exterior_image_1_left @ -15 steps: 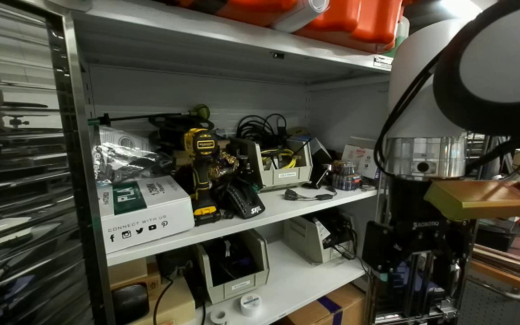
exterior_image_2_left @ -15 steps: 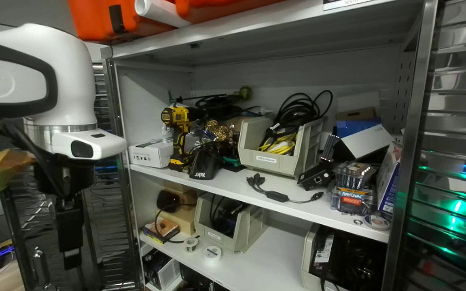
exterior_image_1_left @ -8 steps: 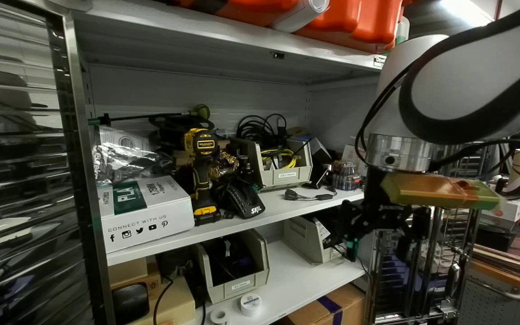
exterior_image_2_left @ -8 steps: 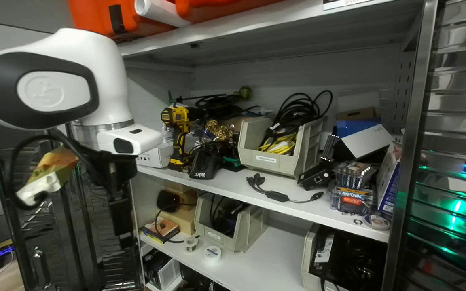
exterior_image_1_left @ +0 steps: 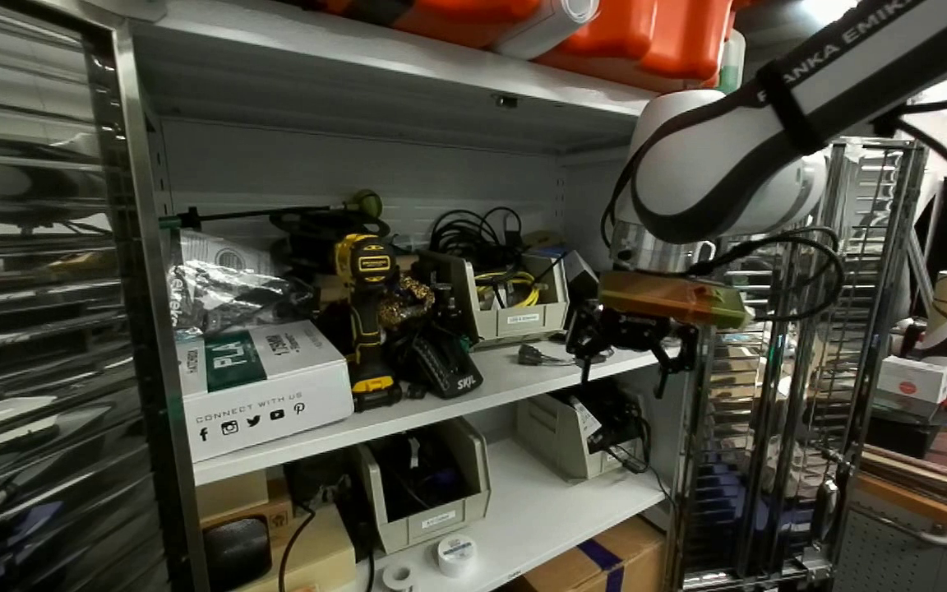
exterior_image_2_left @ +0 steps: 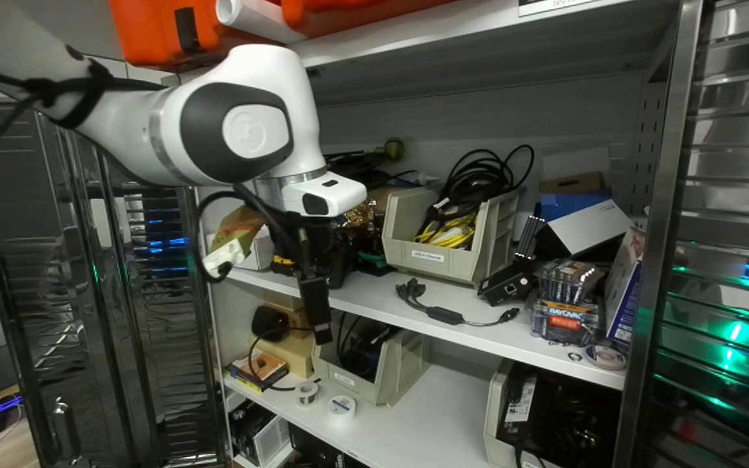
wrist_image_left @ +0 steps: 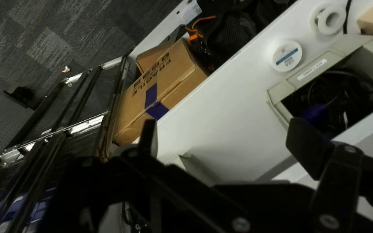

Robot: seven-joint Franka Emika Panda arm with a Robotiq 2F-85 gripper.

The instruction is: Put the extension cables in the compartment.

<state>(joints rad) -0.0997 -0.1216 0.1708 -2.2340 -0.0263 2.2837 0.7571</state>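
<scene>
On shelf [exterior_image_2_left: 368,291], cable [exterior_image_2_left: 445,316], roughly parallel to edge [exterior_image_2_left: 465,340]

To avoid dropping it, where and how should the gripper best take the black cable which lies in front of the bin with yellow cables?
I would grip the cable by its thick middle block, jaws across it, coming down from the open front: this block lies flat near the front edge of the shelf, with the bin behind.

Arm [exterior_image_1_left: 712,177] at upper right, fingers [exterior_image_1_left: 585,366] pointing down, spread apart. Small black cable [exterior_image_1_left: 533,355] lies on the shelf [exterior_image_1_left: 506,374], just in front of the upper bin [exterior_image_1_left: 492,326] with yellow cable [exterior_image_1_left: 533,293]. Drill [exterior_image_1_left: 367,325] upright right of PLA box [exterior_image_1_left: 268,390]. Lower right bin [exterior_image_1_left: 556,444] holds a dark tangle of cables [exterior_image_1_left: 620,423].
</scene>
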